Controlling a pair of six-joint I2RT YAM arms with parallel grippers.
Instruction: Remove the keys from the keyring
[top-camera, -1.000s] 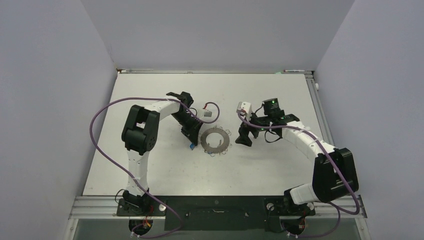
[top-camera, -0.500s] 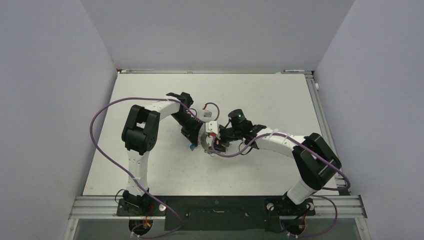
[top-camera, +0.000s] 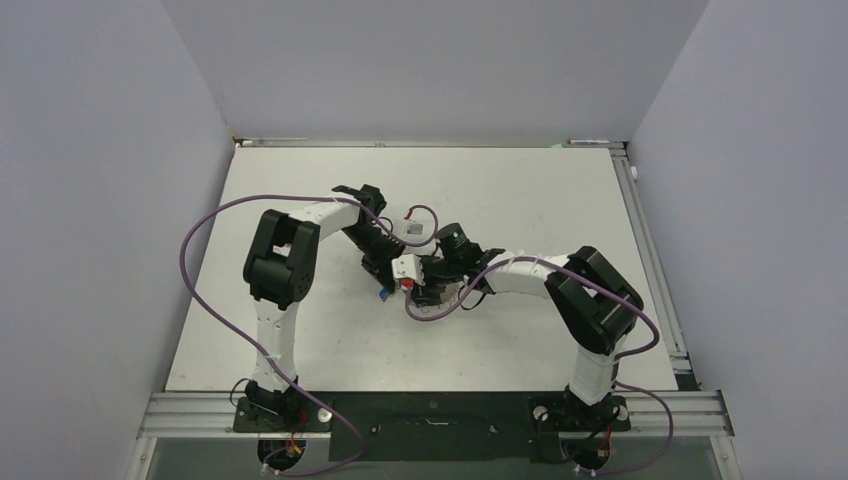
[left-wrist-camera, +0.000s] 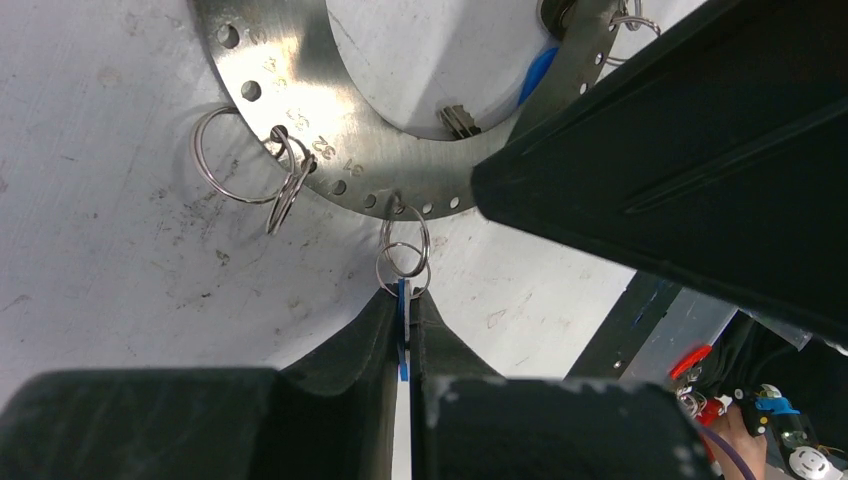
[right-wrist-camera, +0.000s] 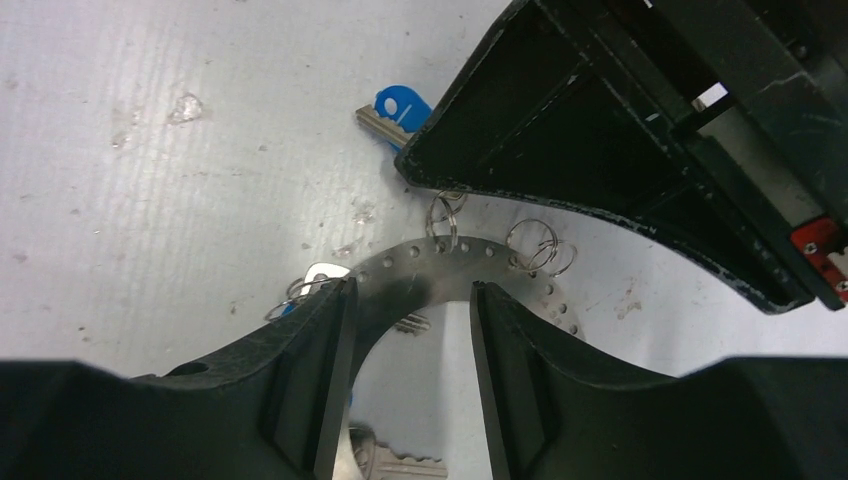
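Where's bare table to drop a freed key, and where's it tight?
Free: the far table strip between the arms and the back wall, and the near patch between the two arms, short of the near rail. Crowded: the centre, where left gripper and right gripper meet over the keyring.

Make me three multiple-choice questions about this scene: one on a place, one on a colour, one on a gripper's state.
1. The right gripper is: A at the flat, hole-punched silver metal keyring; B high above it; C beside its base.
2. The plastic tag in the left gripper is: A red; B blue; C yellow.
3. The left gripper is: A wide open; B shut on the tag; C out of view.
Answers: A, the band crosses between its fingers; B, a blue strip shows; B, the fingers pinch it.
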